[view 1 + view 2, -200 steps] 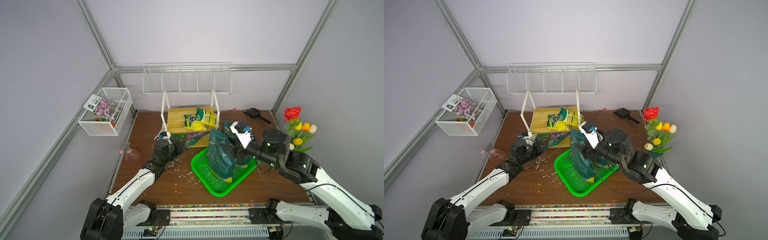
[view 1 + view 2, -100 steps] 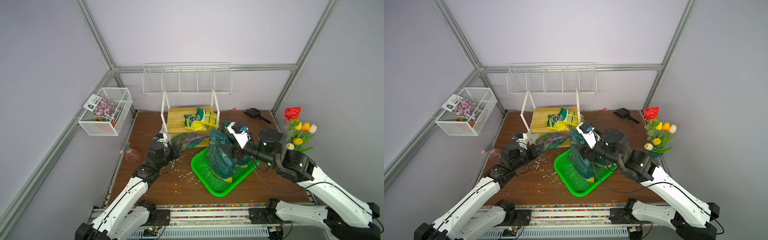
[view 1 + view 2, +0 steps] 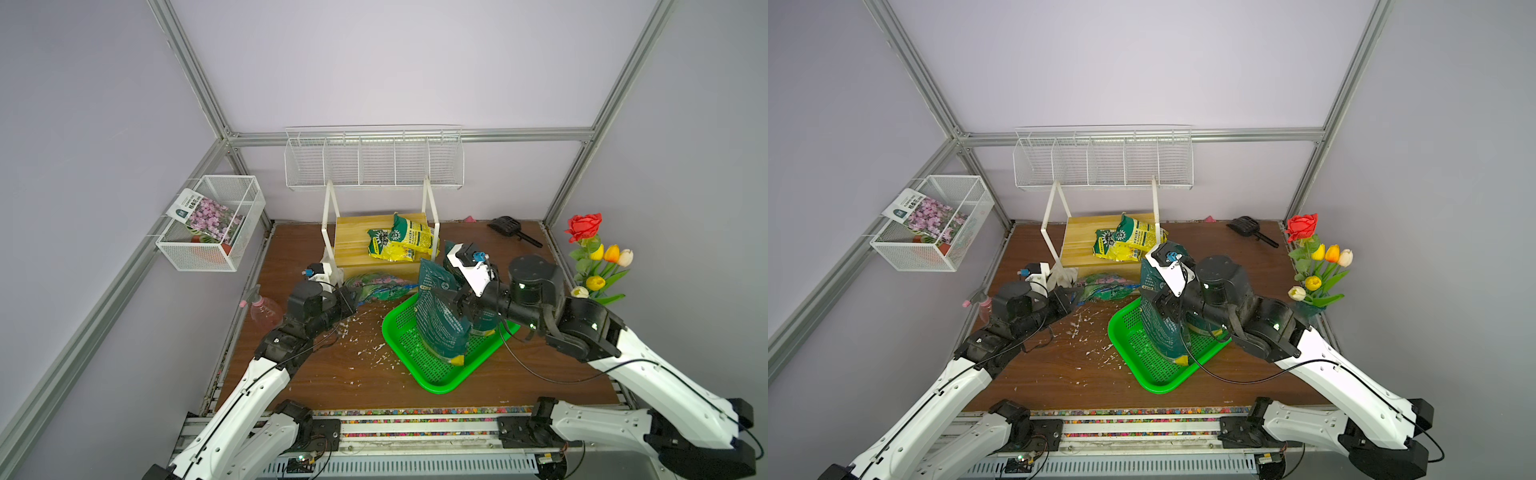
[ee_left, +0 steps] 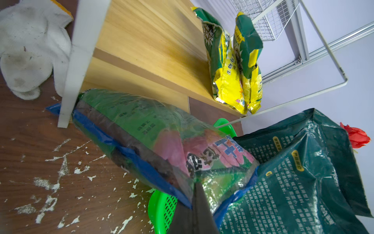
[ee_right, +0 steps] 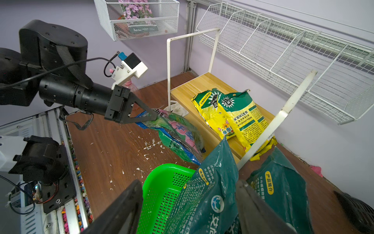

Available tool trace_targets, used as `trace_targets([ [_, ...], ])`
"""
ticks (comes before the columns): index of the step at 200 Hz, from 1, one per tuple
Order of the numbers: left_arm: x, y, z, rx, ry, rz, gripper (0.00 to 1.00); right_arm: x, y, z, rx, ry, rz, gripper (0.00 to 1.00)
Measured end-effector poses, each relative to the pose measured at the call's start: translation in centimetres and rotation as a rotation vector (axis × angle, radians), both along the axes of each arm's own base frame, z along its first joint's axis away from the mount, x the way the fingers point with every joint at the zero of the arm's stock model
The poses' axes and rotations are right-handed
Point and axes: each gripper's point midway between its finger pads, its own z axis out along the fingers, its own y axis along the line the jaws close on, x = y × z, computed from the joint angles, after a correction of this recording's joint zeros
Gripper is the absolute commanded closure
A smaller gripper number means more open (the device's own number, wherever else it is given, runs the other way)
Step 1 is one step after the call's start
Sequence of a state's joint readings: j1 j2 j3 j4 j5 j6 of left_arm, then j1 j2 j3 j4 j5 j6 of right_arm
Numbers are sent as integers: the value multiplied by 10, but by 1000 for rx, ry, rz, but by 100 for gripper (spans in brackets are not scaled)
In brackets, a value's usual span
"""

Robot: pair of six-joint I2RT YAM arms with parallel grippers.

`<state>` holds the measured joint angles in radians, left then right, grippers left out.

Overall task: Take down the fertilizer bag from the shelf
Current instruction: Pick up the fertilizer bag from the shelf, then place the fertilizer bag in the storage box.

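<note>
Green tray (image 3: 432, 386): two teal bags (image 3: 436, 324) | left pincer (image 5: 154, 117) clamps clear bag (image 4: 151, 131) | right pincer (image 5: 188, 184) agape

We see glossy, crinkled plastic film on the green-and-blue bag (image 4: 141, 137) in our left gripper (image 5: 155, 117); beyond it, the shelf (image 4: 141, 40) shows smooth matt wood and white-painted metal.

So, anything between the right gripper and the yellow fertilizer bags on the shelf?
Yes: the dark green bag in the green basket stands between the right gripper's fingers, and the shelf's white leg lies beyond it.
</note>
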<state>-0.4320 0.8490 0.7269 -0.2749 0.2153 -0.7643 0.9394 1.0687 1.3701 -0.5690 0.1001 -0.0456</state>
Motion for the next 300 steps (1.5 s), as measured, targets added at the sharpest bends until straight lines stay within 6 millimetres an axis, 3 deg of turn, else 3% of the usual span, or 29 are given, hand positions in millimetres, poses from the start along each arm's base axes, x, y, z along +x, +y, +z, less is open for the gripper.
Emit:
trace_targets([
  [57, -2, 0, 51, -22, -95, -10, 100, 2, 7, 7, -4, -15, 11, 24],
  [98, -7, 3, 61, -32, -117, -9, 100, 1, 20, 9, -21, -23, 47, 24],
  [131, -11, 4, 70, -36, -122, -10, 100, -16, 48, 13, -35, -38, 144, 23],
  [157, -13, 4, 84, -53, -147, -14, 100, -27, 75, -6, -90, -24, 208, 21],
  [185, -19, 7, 94, -69, -174, -13, 100, -21, 96, -38, -166, 12, 215, 20],
  [208, -23, 9, 100, -77, -193, -13, 100, -17, 102, -48, -190, 18, 212, 19],
  [276, -34, 14, 123, -74, -244, -20, 100, -8, 103, -15, -163, -69, 243, 20],
  [300, -38, 16, 128, -81, -261, -20, 100, -1, 101, -20, -185, -66, 250, 20],
])
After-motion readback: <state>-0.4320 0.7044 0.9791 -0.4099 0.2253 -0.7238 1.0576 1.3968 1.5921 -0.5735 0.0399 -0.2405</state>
